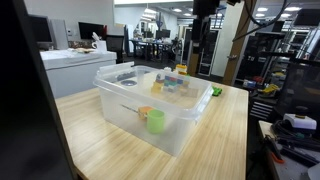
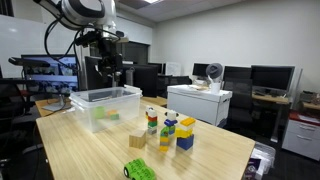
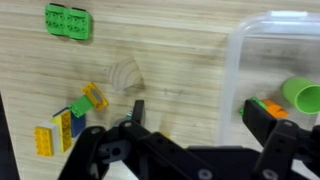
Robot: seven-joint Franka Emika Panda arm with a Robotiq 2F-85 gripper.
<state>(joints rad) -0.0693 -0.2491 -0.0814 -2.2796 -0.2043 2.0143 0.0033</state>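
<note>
The claw (image 3: 198,128) hangs wide open and empty above the rim of a clear rectangular plastic bin (image 3: 233,62), with one finger over the bin and the other over the light wooden surface (image 3: 170,50). Inside the bin, in the wrist view, a bright green plastic cup (image 3: 300,95) lies just beside a small orange block (image 3: 268,105). Left of the claw, a cluster of yellow, blue and green toy bricks (image 3: 70,122) stands on the surface. Farther off lies a green toy car.
</note>
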